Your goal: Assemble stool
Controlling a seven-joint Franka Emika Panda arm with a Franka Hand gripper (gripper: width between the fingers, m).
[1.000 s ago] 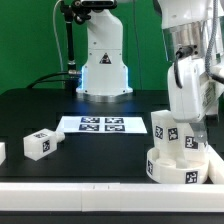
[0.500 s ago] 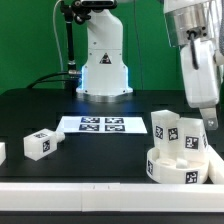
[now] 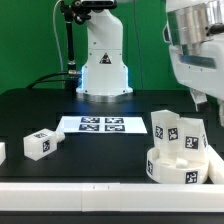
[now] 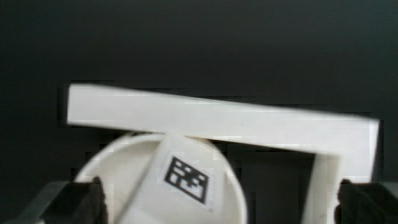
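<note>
Arm (image 3: 195, 45) risen since last frame; gripper (image 4: 221, 196) jaws spread, empty. White plastic ring seat (image 3: 180, 166) at exterior view's right, two white block legs (image 3: 166, 127) upright on it. You likely fetch loose leg (image 3: 40, 144) next.

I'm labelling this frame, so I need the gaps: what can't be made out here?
Loose leg: exterior view, cut off by the left edge.
Gripper: exterior view, partly cut by the right edge.
Sockets of the seat: exterior view, partly hidden by the legs.
Tag: wrist view, blurred.

Even, bright light in the 2 views (wrist view blurred), the white stool (image 3: 176, 168) nearly glaring.
</note>
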